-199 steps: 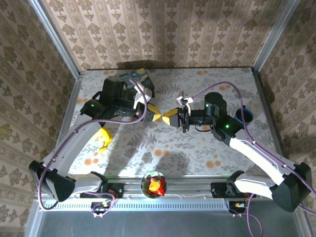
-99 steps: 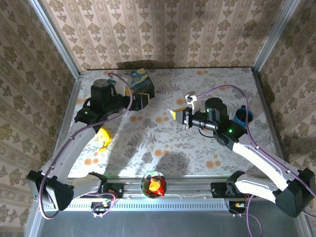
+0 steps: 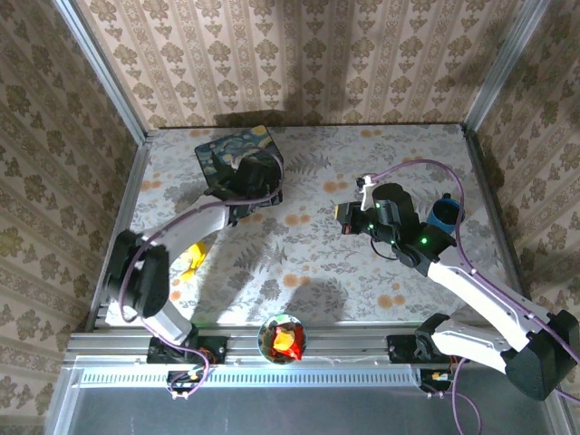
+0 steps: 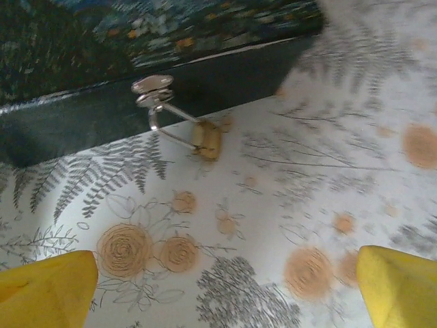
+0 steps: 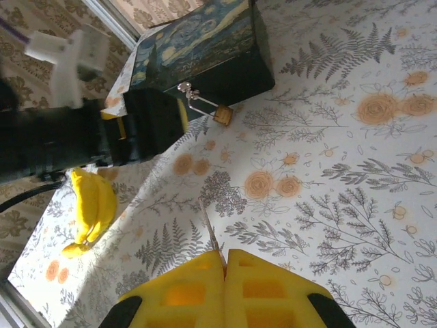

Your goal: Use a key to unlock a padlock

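The small brass padlock hangs by its thin shackle from the hasp on the front of the dark blue painted box. Its body rests on the tablecloth, and the right wrist view shows the padlock too. My left gripper is open just in front of the padlock, yellow fingertips wide apart with nothing between them. My right gripper is shut on the key. The thin blade sticks out ahead and points toward the box. From above, the right gripper sits mid-table, right of the left gripper.
A dark blue cup stands at the right behind my right arm. A yellow banana lies at the left by my left arm. A bowl with red and yellow contents sits at the near edge. Patterned walls enclose the table.
The grippers were together mid-table. My left gripper has opened and swung back to the box front. My right gripper has drawn a little to the right, still shut.
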Controlling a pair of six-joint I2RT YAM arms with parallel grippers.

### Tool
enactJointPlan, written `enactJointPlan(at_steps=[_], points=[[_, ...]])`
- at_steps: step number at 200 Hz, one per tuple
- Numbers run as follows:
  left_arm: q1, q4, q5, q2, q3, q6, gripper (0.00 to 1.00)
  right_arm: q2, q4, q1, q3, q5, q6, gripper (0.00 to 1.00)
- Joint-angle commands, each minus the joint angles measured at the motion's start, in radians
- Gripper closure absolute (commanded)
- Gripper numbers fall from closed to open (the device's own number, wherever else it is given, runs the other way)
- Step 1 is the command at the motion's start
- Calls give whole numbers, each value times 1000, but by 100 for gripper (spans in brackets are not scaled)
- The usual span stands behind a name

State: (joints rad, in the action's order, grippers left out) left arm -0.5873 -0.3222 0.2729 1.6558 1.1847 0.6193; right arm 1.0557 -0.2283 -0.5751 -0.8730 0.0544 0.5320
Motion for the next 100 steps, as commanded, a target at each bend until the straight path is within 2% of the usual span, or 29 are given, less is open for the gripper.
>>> enactJointPlan(at_steps=[1, 57, 100], points=[[4, -83, 150, 94, 91, 127, 4, -3, -16, 6, 15, -39, 19, 100], [55, -51, 168, 309, 217, 177, 5, -22, 1, 9, 31, -35, 19, 100], [71, 28, 189, 386, 263, 195, 8, -17, 24, 11, 39, -15, 20, 100]])
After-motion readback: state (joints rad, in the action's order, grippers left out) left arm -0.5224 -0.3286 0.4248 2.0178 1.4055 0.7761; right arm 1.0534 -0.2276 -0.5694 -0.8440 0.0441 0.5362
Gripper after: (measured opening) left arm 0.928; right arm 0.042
